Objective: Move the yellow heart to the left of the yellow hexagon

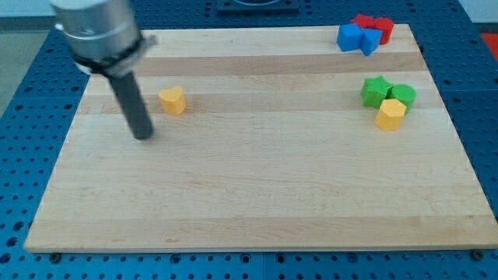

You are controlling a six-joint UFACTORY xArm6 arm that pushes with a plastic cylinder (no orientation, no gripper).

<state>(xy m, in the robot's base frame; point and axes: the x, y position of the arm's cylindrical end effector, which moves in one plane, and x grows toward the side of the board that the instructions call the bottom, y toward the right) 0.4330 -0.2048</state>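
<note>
The yellow heart (173, 100) lies on the wooden board (257, 194) at the view's upper left. The yellow hexagon (391, 114) lies far to the view's right, touching two green blocks. My tip (143, 136) rests on the board just to the left of and slightly below the yellow heart, with a small gap between them. The dark rod rises from the tip to the arm's grey end at the view's top left.
A green star-like block (375, 91) and a green round block (403, 95) sit right above the yellow hexagon. Two blue blocks (357, 37) and red blocks (374, 26) cluster at the board's top right corner. A blue perforated table surrounds the board.
</note>
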